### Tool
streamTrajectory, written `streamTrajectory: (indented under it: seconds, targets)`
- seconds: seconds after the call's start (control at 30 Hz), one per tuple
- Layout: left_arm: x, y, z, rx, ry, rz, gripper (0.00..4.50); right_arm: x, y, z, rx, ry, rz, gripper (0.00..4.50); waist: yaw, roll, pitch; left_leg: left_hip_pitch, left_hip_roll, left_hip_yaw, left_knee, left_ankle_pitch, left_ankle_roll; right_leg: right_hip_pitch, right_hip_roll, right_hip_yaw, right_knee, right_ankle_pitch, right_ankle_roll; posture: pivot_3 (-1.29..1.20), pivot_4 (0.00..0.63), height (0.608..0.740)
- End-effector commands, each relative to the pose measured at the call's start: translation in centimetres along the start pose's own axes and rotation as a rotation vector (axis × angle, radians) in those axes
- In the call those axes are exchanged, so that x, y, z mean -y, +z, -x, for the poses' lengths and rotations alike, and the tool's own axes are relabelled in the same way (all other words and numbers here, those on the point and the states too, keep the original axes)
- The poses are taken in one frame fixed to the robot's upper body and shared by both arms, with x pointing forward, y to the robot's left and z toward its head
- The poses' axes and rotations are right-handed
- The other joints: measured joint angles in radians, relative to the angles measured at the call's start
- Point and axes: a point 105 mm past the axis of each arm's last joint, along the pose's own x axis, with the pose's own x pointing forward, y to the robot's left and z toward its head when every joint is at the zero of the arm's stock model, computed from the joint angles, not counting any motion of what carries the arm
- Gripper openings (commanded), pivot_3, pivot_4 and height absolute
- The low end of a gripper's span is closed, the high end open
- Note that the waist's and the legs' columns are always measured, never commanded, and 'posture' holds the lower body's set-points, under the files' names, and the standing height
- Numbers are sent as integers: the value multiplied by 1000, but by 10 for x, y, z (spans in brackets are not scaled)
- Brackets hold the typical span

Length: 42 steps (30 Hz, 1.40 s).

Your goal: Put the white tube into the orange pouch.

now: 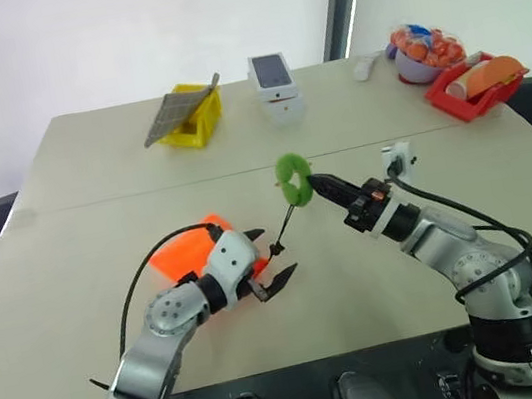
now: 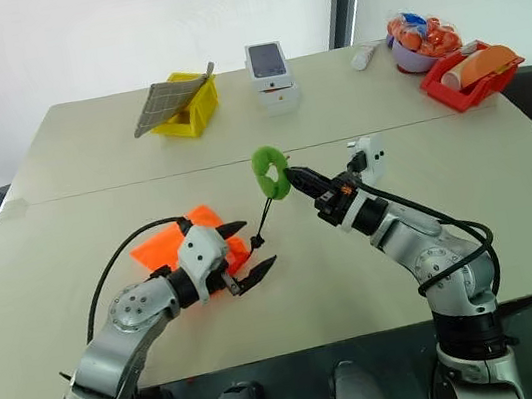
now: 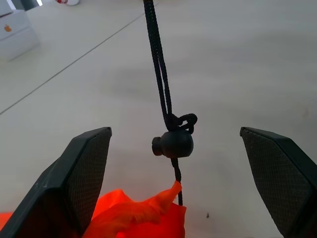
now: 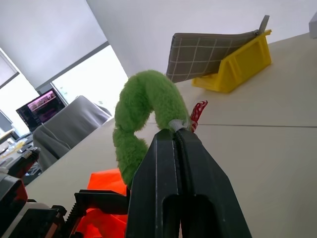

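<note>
Pale tabletop (image 1: pixel 464 168) spread out under both arms, and the action is all around the orange pouch (image 1: pixel 186 255), lying flat near the front edge. Right gripper (image 1: pixel 316 184) has its fingers pressed together on the green ring (image 1: pixel 292 179), lifting it so the black cord (image 1: pixel 284 229) runs taut down to the pouch's neck. Left gripper (image 1: pixel 268 262) hovers just beside that neck, fingers spread wide, and in the left wrist view the cord stopper (image 3: pixel 173 144) sits right between them, untouched. This looks like the opening step: loosening the drawstring so the mouth can gape. Next move, I'd say, calls for the left fingers to close on the stopper or the pouch's lip while the right holds tension. The white tube (image 1: pixel 365 66) waits well apart at the far edge, beside the purple bowl (image 1: pixel 419 66), not yet picked up.
</note>
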Motion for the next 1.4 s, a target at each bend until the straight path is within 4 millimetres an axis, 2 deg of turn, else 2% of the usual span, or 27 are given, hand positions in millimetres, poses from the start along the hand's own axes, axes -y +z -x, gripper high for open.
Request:
streamTrajectory:
  seconds: [0.03,0.6,1.13,1.23,1.4]
  targets:
    - [4,11,0,38,-14,-17,4436,-13,13,-2,39,50,29,0,0,0,0,0,0,0,0,0,0,0,0,0,0,0,0,0,150,740]
    - [10,15,-10,60,-122,160,4436,-19,12,1,38,75,16,0,0,0,0,0,0,0,0,0,0,0,0,0,0,0,0,0,150,740]
    - [5,18,-11,35,-167,190,4436,-20,12,1,40,80,15,0,0,0,0,0,0,0,0,0,0,0,0,0,0,0,0,0,150,740]
    - [6,17,-10,32,-172,189,3675,-20,11,0,40,81,15,0,0,0,0,0,0,0,0,0,0,0,0,0,0,0,0,0,150,740]
    - [5,14,-9,16,-165,165,1079,-20,10,0,37,81,13,0,0,0,0,0,0,0,0,0,0,0,0,0,0,0,0,0,150,740]
